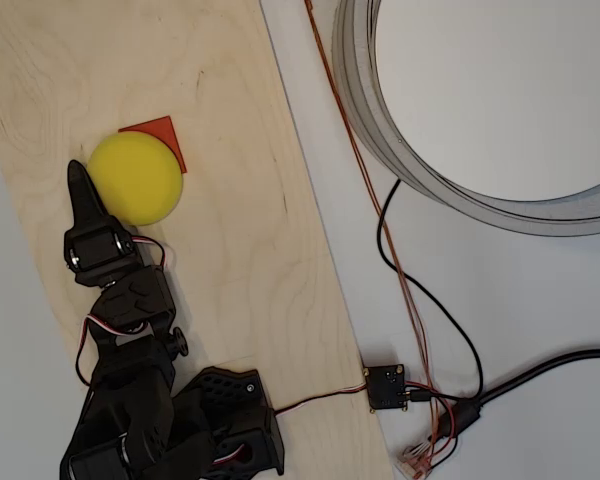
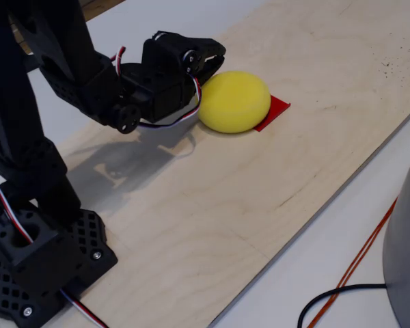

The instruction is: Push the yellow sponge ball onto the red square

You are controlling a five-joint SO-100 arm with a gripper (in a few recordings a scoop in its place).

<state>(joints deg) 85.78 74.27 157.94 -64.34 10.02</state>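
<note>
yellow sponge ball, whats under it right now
The yellow sponge ball covers part of the red square, which pokes out on one side. How far the square reaches beneath the ball is hidden.

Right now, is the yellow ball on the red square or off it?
Partly on. The yellow sponge ball covers part of the red square, whose far edge and corner show beyond it in both views.

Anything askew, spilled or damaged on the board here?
Nothing stands out. The yellow sponge ball overlaps the slightly tilted red square, with the gripper beside it. Loose cables lie off the board.
</note>
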